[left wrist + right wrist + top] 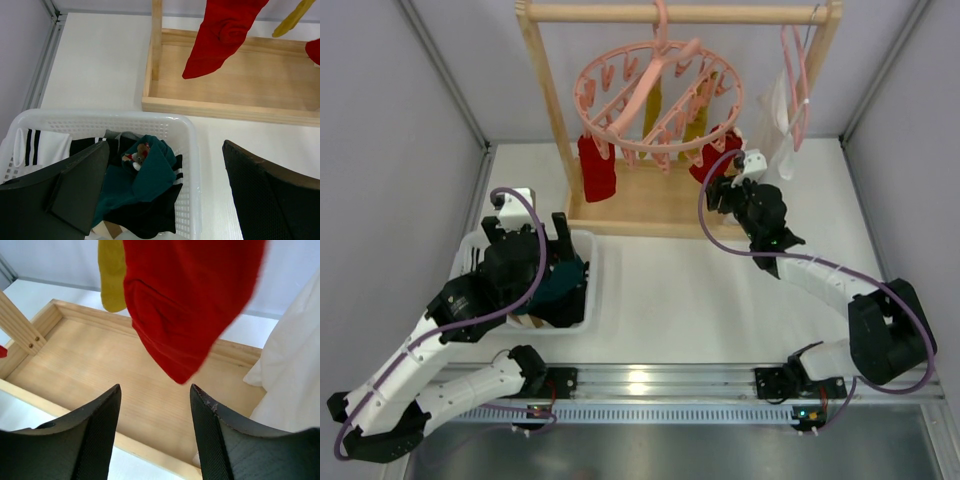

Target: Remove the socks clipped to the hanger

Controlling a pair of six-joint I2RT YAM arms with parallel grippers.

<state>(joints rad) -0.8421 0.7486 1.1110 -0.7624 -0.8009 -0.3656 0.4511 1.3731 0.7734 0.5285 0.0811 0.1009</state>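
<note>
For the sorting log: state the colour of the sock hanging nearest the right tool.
Red sock; clearest in the right wrist view.

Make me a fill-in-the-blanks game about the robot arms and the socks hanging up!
1. The right gripper has its fingers open just below a ____ sock.
2. The left gripper hovers open above a white ____ with a teal sock inside.
3. The hanging socks are clipped to a round ____ hanger.

Missing words: red; basket; pink.
</note>
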